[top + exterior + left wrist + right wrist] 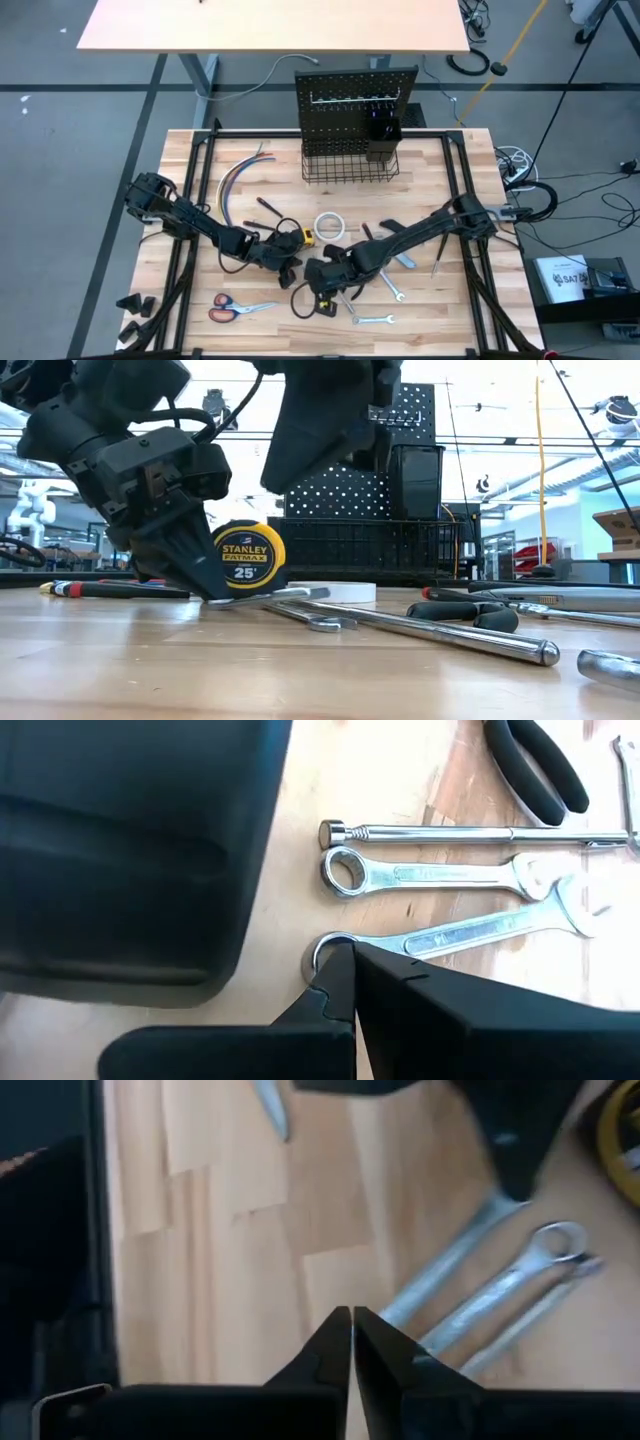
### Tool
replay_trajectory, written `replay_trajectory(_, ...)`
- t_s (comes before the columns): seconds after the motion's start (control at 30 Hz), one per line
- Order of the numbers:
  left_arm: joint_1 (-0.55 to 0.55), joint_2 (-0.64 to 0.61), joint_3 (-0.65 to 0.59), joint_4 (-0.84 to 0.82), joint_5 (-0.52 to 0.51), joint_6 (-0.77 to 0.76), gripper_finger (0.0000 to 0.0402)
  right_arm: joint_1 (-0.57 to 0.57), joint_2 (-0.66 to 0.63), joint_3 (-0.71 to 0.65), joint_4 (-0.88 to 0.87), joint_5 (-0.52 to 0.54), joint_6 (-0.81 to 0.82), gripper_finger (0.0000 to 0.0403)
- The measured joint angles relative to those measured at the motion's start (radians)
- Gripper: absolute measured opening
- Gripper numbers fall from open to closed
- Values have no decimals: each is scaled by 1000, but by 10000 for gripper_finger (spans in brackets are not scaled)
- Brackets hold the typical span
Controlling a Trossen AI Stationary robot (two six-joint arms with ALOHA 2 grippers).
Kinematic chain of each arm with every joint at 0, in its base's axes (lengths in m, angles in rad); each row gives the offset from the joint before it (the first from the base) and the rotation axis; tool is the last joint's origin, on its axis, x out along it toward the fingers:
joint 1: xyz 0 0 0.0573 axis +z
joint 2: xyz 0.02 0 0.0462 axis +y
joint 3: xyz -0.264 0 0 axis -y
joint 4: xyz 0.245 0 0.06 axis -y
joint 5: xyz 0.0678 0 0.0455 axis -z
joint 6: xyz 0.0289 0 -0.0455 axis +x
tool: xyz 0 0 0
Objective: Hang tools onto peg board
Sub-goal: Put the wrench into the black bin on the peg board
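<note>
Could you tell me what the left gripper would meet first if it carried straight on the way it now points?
Probably the ring end of a silver wrench: the left gripper, shut, has its fingertips right at that ring on the table. Whether they already touch is unclear.

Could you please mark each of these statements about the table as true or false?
1. The left gripper is shut, its tips at the ring end of a silver wrench. True.
2. The yellow tape measure hangs on the peg board. False: it stands on the tabletop near the left gripper.
3. The orange-handled scissors lie on the table, apart from both grippers. True.
4. The right gripper is wide open. False: its fingers are closed together, with nothing seen between them.
5. The wire basket on the peg board holds the pliers. False: the black-handled pliers lie on the table.
</note>
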Motion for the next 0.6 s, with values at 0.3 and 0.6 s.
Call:
replay_trajectory(0.3, -1, 0, 0, 1, 2, -19, 2, -11, 38, -2, 51, 133, 168, 132)
replay_trajectory(0.6, -1, 0, 0, 2, 3, -18, 2, -35, 80, -2, 30, -5, 275, 206)
